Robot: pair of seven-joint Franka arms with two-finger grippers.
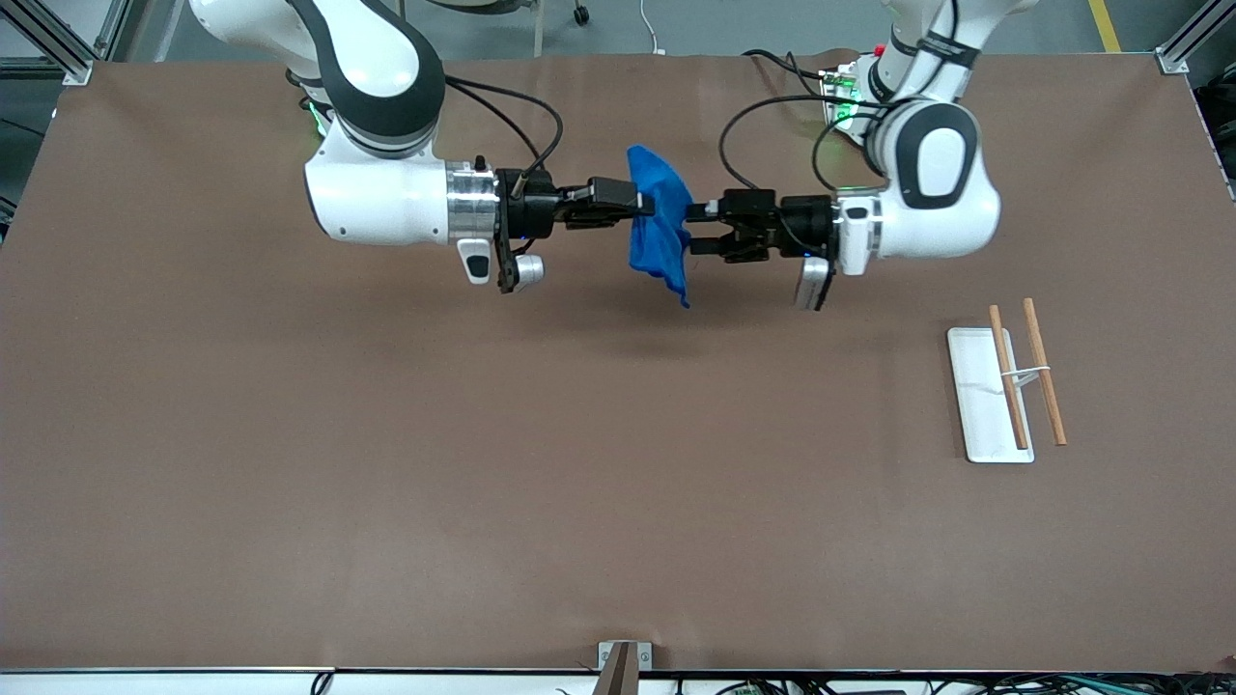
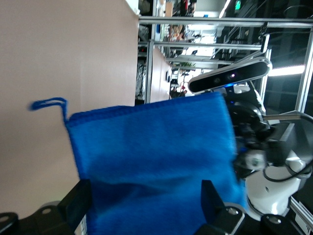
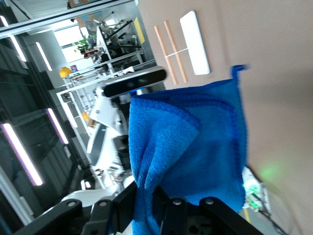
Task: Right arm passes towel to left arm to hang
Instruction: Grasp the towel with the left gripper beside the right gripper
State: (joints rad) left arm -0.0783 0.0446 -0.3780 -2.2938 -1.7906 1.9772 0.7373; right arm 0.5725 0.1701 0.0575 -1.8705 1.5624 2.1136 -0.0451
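The bright blue towel [image 1: 659, 198] hangs in the air over the table between the two grippers. My right gripper [image 1: 645, 205] is shut on its upper part; in the right wrist view [image 3: 151, 200] the cloth [image 3: 195, 142] is pinched between the fingers. My left gripper [image 1: 691, 228] is open, with both fingers on the same side of the towel. In the left wrist view [image 2: 145, 203] the towel [image 2: 156, 147] shows beyond the spread fingers [image 2: 78, 201]. The towel's small loop [image 2: 49, 104] hangs free.
A white tray [image 1: 977, 425] carrying two wooden rods [image 1: 1007, 376] stands on the brown table toward the left arm's end, nearer the front camera than the grippers. It also shows in the right wrist view [image 3: 194, 43].
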